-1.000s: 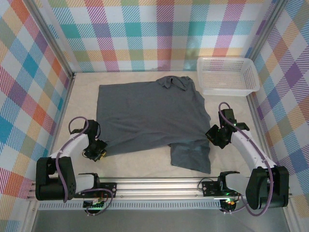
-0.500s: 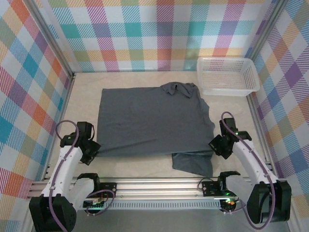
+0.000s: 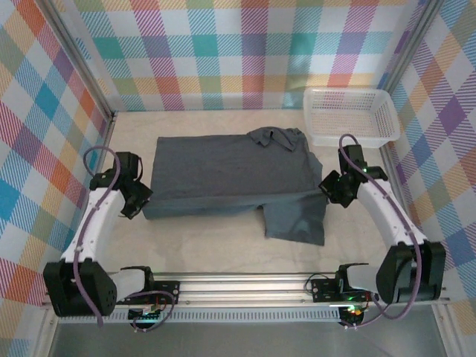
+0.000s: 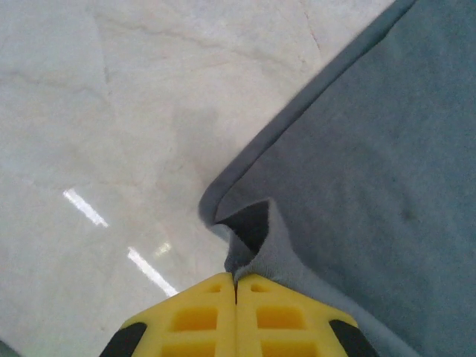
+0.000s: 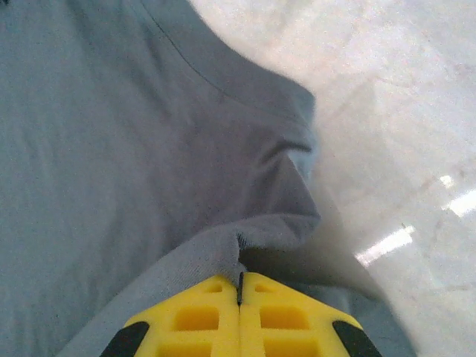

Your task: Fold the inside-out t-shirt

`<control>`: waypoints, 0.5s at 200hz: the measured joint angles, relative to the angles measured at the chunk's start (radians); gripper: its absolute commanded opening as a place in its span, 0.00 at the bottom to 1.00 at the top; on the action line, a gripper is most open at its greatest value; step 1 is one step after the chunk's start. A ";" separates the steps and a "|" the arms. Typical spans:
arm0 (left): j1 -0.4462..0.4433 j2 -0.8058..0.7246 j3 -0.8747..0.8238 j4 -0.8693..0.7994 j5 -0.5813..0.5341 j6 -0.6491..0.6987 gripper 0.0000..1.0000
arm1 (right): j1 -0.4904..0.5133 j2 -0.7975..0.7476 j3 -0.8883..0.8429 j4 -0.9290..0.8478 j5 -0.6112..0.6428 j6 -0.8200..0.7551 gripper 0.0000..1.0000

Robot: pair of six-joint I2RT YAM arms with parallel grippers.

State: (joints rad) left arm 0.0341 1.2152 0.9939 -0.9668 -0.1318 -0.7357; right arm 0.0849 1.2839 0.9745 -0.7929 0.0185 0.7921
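The dark grey inside-out t-shirt point(image 3: 223, 167) lies spread on the pale table, with a bunched part at its far edge point(image 3: 275, 137) and a flap point(image 3: 297, 223) trailing toward the near right. My left gripper point(image 3: 140, 202) is shut on the shirt's near left corner. In the left wrist view its yellow fingers point(image 4: 236, 277) pinch a raised fold of the cloth point(image 4: 372, 149). My right gripper point(image 3: 332, 192) is shut on the shirt's right edge. The right wrist view shows that gripper point(image 5: 239, 277) nipping a hem fold of the grey cloth point(image 5: 111, 111), held above the table.
A white mesh basket point(image 3: 349, 116) stands at the far right corner, close behind my right arm. Checked walls close in the table point(image 3: 208, 249) on three sides. A metal rail point(image 3: 245, 286) with the arm bases runs along the near edge.
Both grippers have moved away from the bases toward the back, carrying the shirt's near edge with them. The shirt now spans less depth, and the near-right flap has been drawn farther in.
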 measured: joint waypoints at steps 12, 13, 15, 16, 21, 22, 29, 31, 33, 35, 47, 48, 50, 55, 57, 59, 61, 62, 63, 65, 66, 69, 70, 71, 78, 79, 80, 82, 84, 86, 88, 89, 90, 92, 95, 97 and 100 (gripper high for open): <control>0.000 0.057 0.004 0.024 0.000 0.014 0.00 | 0.000 0.046 0.005 0.023 0.000 -0.004 0.00; 0.000 0.060 0.005 0.025 0.000 0.015 0.00 | 0.000 0.048 0.006 0.024 0.000 -0.004 0.00; 0.000 0.071 0.005 0.030 0.001 0.017 0.00 | 0.000 0.054 0.006 0.027 0.000 -0.005 0.00; 0.000 0.074 0.005 0.031 0.001 0.018 0.00 | 0.000 0.059 0.006 0.029 0.000 -0.005 0.00; 0.000 0.096 0.005 0.040 0.001 0.023 0.00 | 0.000 0.075 0.006 0.035 0.000 -0.008 0.00; 0.000 0.099 0.005 0.042 0.000 0.024 0.00 | 0.000 0.077 0.006 0.037 0.000 -0.008 0.00; 0.000 0.126 0.005 0.053 0.000 0.031 0.00 | 0.000 0.099 0.006 0.048 0.000 -0.010 0.00; 0.000 0.134 0.005 0.057 -0.002 0.034 0.00 | 0.000 0.103 0.006 0.050 0.000 -0.012 0.00; 0.000 0.140 0.005 0.060 -0.002 0.037 0.00 | 0.000 0.108 0.006 0.052 0.000 -0.013 0.00; 0.000 0.145 0.005 0.063 -0.001 0.038 0.00 | 0.000 0.114 0.006 0.056 0.000 -0.014 0.00; 0.000 0.176 0.005 0.089 -0.007 0.055 0.00 | 0.000 0.145 0.006 0.073 0.000 -0.020 0.00; 0.000 0.179 0.005 0.092 -0.009 0.056 0.00 | 0.000 0.146 0.006 0.074 0.000 -0.020 0.00; 0.000 0.184 0.005 0.098 -0.011 0.059 0.00 | 0.000 0.153 0.006 0.077 0.000 -0.023 0.00; 0.000 0.194 0.005 0.108 -0.014 0.065 0.02 | 0.000 0.165 0.007 0.085 0.000 -0.024 0.00; 0.000 0.200 0.005 0.113 -0.017 0.069 0.04 | 0.000 0.172 0.007 0.090 0.000 -0.025 0.02; 0.000 0.203 0.005 0.115 -0.019 0.072 0.06 | 0.000 0.178 0.007 0.093 0.000 -0.027 0.04; 0.000 0.208 0.005 0.122 -0.020 0.073 0.08 | 0.000 0.181 0.007 0.096 0.000 -0.027 0.06; 0.000 0.210 0.005 0.123 -0.021 0.074 0.09 | 0.000 0.185 0.008 0.099 0.000 -0.029 0.08; 0.000 0.215 0.005 0.127 -0.023 0.076 0.09 | 0.000 0.188 0.008 0.100 0.000 -0.030 0.09; 0.000 0.219 0.005 0.130 -0.025 0.078 0.12 | -0.001 0.195 0.008 0.104 0.000 -0.032 0.11; 0.000 0.223 0.006 0.133 -0.027 0.078 0.13 | -0.001 0.197 0.008 0.105 0.000 -0.032 0.12; -0.001 0.230 0.006 0.139 -0.028 0.080 0.18 | -0.001 0.205 0.010 0.110 0.000 -0.034 0.15; -0.001 0.236 0.006 0.143 -0.031 0.084 0.19 | -0.001 0.209 0.010 0.111 0.000 -0.035 0.16; -0.001 0.238 0.006 0.144 -0.032 0.085 0.20 | -0.002 0.214 0.011 0.113 -0.001 -0.038 0.17; -0.001 0.264 0.006 0.159 -0.041 0.095 0.30 | -0.003 0.238 0.017 0.121 -0.003 -0.048 0.23; -0.001 0.268 0.006 0.160 -0.044 0.092 0.31 | -0.003 0.243 0.019 0.122 -0.002 -0.053 0.24; -0.001 0.270 0.006 0.162 -0.045 0.090 0.32 | -0.003 0.246 0.020 0.122 -0.002 -0.057 0.25; -0.001 0.278 0.006 0.165 -0.047 0.092 0.35 | -0.004 0.254 0.023 0.124 -0.002 -0.059 0.27; -0.001 0.284 0.006 0.167 -0.048 0.099 0.37 | -0.005 0.264 0.027 0.126 -0.003 -0.059 0.28; -0.001 0.292 0.006 0.170 -0.053 0.098 0.39 | -0.005 0.269 0.030 0.126 -0.004 -0.067 0.29; -0.001 0.300 0.007 0.174 -0.054 0.094 0.40 | -0.006 0.278 0.035 0.126 -0.003 -0.074 0.31; -0.001 0.303 0.008 0.174 -0.053 0.097 0.41 | -0.006 0.280 0.037 0.126 -0.003 -0.073 0.31; -0.001 0.308 0.008 0.175 -0.054 0.105 0.41 | -0.006 0.286 0.040 0.126 -0.003 -0.070 0.31; -0.001 0.313 0.008 0.178 -0.057 0.103 0.42 | -0.007 0.295 0.046 0.125 -0.003 -0.079 0.32; -0.001 0.324 0.009 0.182 -0.058 0.101 0.44 | -0.007 0.303 0.052 0.124 -0.002 -0.084 0.35; -0.001 0.331 0.010 0.183 -0.059 0.106 0.44 | -0.007 0.310 0.057 0.124 -0.002 -0.082 0.35; -0.001 0.338 0.012 0.185 -0.062 0.100 0.45 | -0.008 0.319 0.066 0.121 -0.002 -0.095 0.36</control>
State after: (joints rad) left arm 0.0334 1.5536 1.0058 -0.7822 -0.1936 -0.6357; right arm 0.0772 1.6032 1.0405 -0.6716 0.0166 0.6975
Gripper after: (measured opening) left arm 0.412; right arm 0.320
